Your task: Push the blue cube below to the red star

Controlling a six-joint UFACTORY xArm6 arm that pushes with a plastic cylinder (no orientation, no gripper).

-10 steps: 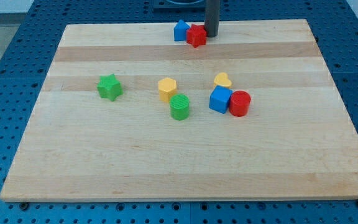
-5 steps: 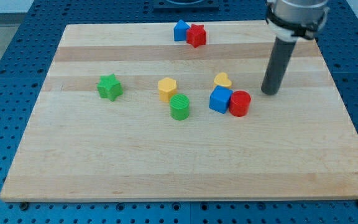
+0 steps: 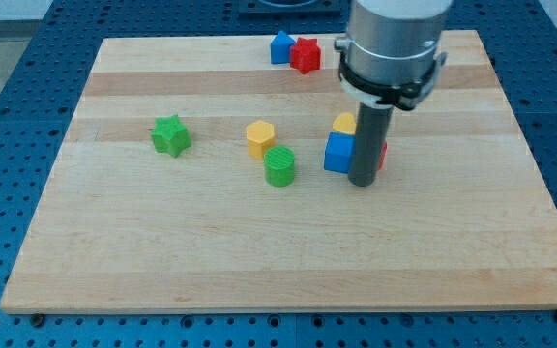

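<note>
The blue cube (image 3: 337,153) sits right of the board's middle. My tip (image 3: 362,182) is down at the cube's lower right corner, and the rod covers the cube's right edge. The red star (image 3: 306,54) lies at the top of the board, touching a blue block (image 3: 280,46) on its left. A red cylinder (image 3: 383,155) shows only as a sliver behind the rod, right of the cube. A yellow heart (image 3: 344,124) sits just above the cube, partly hidden by the arm.
A green cylinder (image 3: 279,166) and a yellow hexagon (image 3: 260,138) lie left of the blue cube. A green star (image 3: 170,134) lies further to the left. The wooden board (image 3: 259,261) rests on a blue perforated table.
My tip moved from the red star at the top, down the right side, then left and down to the blue cube's lower right. The blocks have barely shifted.
</note>
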